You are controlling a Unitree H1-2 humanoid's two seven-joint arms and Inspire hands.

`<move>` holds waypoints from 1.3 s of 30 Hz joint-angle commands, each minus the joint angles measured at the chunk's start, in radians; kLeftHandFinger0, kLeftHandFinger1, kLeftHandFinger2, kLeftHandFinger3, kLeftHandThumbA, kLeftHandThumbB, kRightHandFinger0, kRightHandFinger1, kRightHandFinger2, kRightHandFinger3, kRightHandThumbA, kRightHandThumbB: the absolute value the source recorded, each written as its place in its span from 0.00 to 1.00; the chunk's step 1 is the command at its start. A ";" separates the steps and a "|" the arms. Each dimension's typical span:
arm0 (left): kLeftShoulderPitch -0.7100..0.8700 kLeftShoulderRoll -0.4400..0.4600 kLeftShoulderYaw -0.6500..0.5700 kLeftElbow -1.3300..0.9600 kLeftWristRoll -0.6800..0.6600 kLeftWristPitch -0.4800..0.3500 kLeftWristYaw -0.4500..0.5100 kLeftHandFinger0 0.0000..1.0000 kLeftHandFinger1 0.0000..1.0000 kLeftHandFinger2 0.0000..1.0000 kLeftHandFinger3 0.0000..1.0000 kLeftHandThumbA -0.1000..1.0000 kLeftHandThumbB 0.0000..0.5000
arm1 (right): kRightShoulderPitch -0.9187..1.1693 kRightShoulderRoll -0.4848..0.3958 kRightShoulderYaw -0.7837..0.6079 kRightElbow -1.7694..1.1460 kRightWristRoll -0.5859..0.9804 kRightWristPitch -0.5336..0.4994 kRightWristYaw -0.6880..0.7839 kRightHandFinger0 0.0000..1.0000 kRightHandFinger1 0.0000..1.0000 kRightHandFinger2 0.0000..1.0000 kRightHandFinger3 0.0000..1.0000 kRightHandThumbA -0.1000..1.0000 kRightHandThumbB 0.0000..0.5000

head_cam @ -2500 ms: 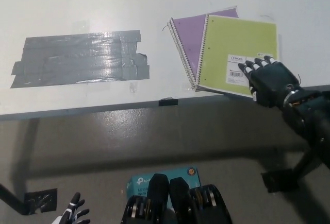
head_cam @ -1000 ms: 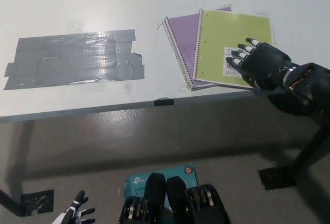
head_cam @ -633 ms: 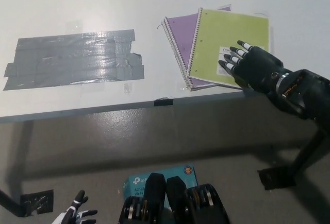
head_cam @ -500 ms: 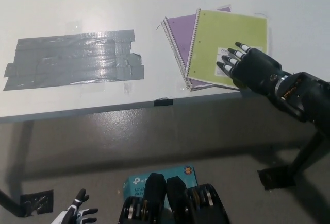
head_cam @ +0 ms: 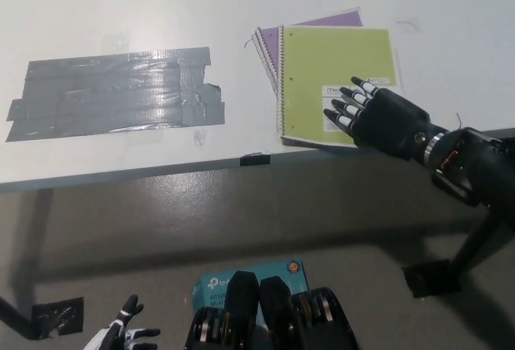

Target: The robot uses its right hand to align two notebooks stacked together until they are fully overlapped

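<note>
A lime-green spiral notebook [head_cam: 334, 76] lies on top of a purple spiral notebook [head_cam: 268, 44] near the front right of the white table [head_cam: 161, 4]. Only a strip of purple shows at the green one's left and top edges. My black right hand [head_cam: 372, 114] rests flat on the green cover's lower right corner, over its white label, fingers spread and pointing left. It holds nothing. My white left hand [head_cam: 122, 335] hangs at the bottom left, below the table, fingers apart.
A large patch of grey duct tape [head_cam: 117, 88] covers the table's left part. A small black clip [head_cam: 256, 158] sits on the table's front edge. A teal box [head_cam: 249, 279] lies on the floor below. A black stand foot [head_cam: 433, 276] is at the lower right.
The green notebook has slid and turned to the left under my right hand, covering most of the purple one. My right hand moved left. The view also shifted earlier.
</note>
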 commanded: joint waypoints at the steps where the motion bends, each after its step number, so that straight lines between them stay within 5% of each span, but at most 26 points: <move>1: -0.011 0.022 0.002 -0.024 0.010 0.014 -0.013 0.70 0.72 0.74 1.00 1.00 1.00 | -0.001 -0.034 0.046 0.021 -0.054 -0.085 0.017 1.00 1.00 1.00 1.00 1.00 0.63; 4: -0.008 0.023 -0.002 -0.025 0.025 0.013 -0.010 0.65 0.69 0.73 1.00 1.00 1.00 | -0.013 -0.049 0.053 0.019 -0.063 -0.085 0.012 1.00 1.00 1.00 1.00 1.00 0.64; 16: 0.014 0.026 -0.008 -0.027 0.034 0.014 -0.021 0.79 0.80 0.83 1.00 1.00 1.00 | -0.029 -0.058 0.024 -0.028 -0.063 -0.069 0.038 1.00 1.00 1.00 1.00 1.00 0.56; 30: 0.017 0.038 -0.020 -0.027 0.063 0.014 -0.024 0.74 0.76 0.81 1.00 1.00 1.00 | -0.027 -0.085 0.016 -0.035 -0.093 -0.064 0.032 1.00 1.00 1.00 1.00 1.00 0.58; 39: 0.021 0.034 -0.013 -0.032 0.061 0.014 -0.020 0.71 0.75 0.83 1.00 1.00 1.00 | -0.091 -0.092 -0.073 -0.070 -0.059 -0.072 0.011 1.00 1.00 1.00 1.00 1.00 0.48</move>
